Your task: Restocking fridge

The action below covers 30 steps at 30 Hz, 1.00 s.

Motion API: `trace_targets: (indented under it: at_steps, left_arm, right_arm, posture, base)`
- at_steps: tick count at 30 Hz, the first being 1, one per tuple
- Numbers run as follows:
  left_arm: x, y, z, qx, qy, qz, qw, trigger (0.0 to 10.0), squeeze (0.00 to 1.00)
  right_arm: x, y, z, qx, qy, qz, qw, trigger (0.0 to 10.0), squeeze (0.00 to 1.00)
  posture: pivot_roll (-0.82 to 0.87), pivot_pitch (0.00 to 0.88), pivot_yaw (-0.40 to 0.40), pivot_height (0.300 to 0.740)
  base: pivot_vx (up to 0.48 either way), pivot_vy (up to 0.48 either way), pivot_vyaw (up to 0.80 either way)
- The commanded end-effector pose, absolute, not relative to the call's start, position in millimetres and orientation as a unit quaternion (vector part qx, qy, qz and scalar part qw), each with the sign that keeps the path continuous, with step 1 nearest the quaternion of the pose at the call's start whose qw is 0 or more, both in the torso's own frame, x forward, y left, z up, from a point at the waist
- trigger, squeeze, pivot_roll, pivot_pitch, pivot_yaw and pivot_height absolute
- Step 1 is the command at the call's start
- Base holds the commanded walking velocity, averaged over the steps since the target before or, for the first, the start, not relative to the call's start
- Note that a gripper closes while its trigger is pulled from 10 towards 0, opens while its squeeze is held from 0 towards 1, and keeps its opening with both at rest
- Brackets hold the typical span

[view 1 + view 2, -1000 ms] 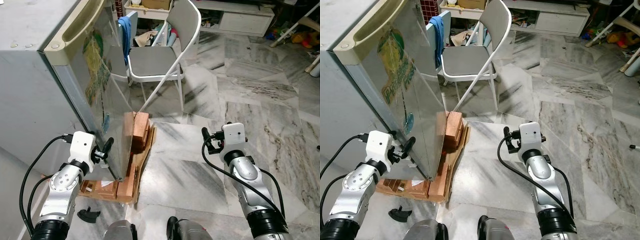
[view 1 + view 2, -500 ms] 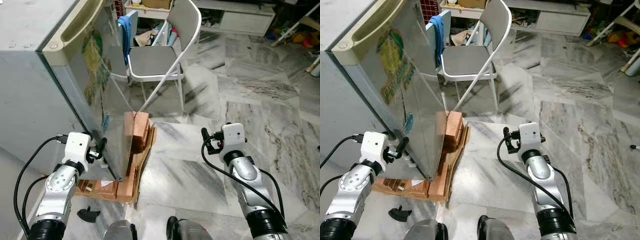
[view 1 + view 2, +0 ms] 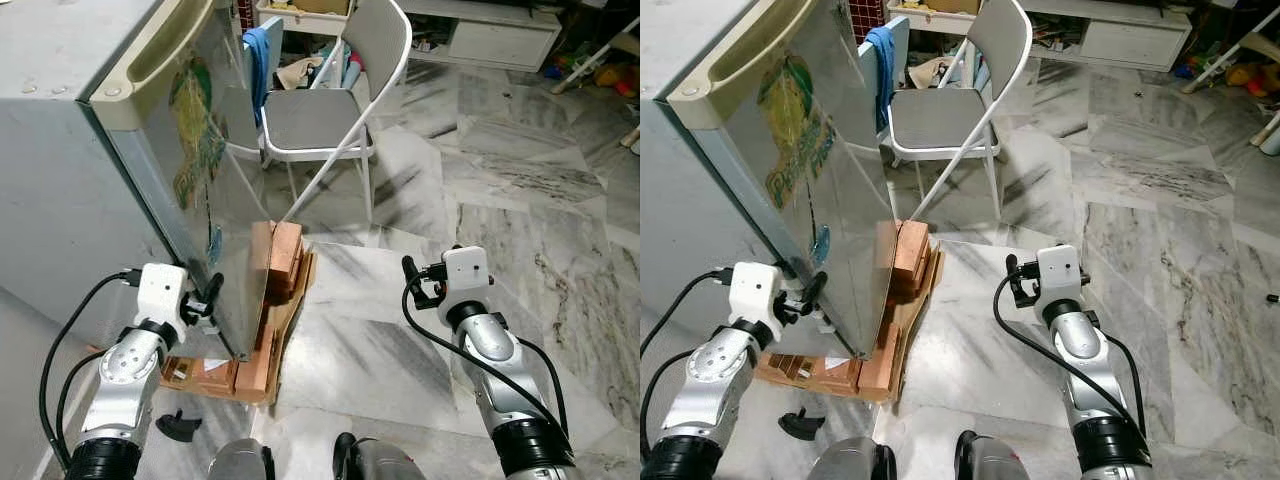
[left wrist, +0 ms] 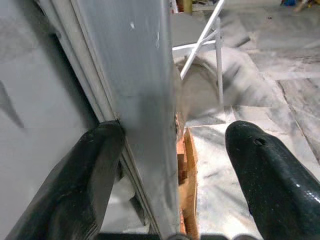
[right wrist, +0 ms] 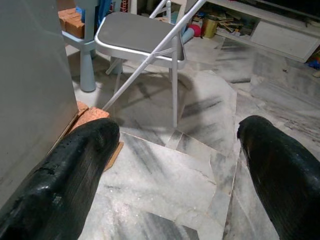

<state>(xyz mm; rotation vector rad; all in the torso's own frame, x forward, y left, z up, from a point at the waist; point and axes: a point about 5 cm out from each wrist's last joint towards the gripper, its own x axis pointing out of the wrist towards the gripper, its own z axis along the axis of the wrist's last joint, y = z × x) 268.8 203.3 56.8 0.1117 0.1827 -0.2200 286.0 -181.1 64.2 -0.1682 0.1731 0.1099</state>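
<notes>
While shut, silver fridge (image 3: 120, 170), stickered door (image 3: 210, 190)

A glossy, mirror-like metal face is seen on the fridge door (image 3: 215, 200); rough bricks are reflected in it, polished veined marble floor (image 3: 520, 230) beyond.

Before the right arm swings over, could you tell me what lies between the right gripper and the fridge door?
Bare marble floor, then stacked bricks at the fridge door; the eye views show this between it and the right gripper.
</notes>
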Motion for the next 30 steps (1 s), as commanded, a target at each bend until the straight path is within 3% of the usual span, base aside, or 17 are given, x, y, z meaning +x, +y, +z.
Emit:
trace_targets:
  at_steps: [1,8,15,17,23,27,30]
  left_arm:
    - [272,197,63,0.054,0.079,-0.127,0.987,10.0,0.00]
    - [280,208,73,0.072,0.049,-0.079,0.993,10.0,0.00]
    - [286,214,83,0.082,0.014,-0.042,0.996,10.0,0.00]
    - [292,216,94,0.083,-0.018,-0.013,0.996,10.0,0.00]
    - [301,211,109,0.062,-0.046,-0.014,0.997,10.0,0.00]
    - [297,148,119,0.014,-0.047,-0.192,0.980,10.0,0.00]
    - [268,94,118,-0.027,-0.020,-0.353,0.935,10.0,0.00]
  right_arm:
    - [286,-184,62,-0.086,0.096,0.047,0.991,10.0,0.00]
    - [282,-185,59,-0.087,0.111,0.055,0.988,10.0,0.00]
    - [266,-181,52,-0.077,0.161,0.112,0.978,10.0,0.00]
    - [248,-167,48,-0.053,0.200,0.204,0.957,10.0,0.00]
    - [228,-160,42,-0.076,0.235,0.294,0.923,10.0,0.00]
    - [224,-166,31,-0.073,0.280,0.290,0.912,10.0,0.00]
    - [224,-171,30,-0.082,0.299,0.297,0.903,10.0,0.00]
  posture:
    - [0.09,0.090,-0.006,0.740]
    - [0.10,0.087,-0.008,0.740]
    - [0.09,0.087,-0.009,0.740]
    - [0.09,0.088,-0.009,0.740]
    - [0.08,0.086,-0.009,0.740]
    - [0.10,0.080,-0.013,0.740]
    - [0.10,0.074,-0.015,0.740]
  base:
    - [0.000,0.000,0.00]
    - [0.000,0.000,-0.79]
    - [0.000,0.000,0.00]
    - [0.000,0.000,0.00]
    - [0.000,0.000,0.00]
    - [0.000,0.000,0.00]
    - [0.000,0.000,0.00]
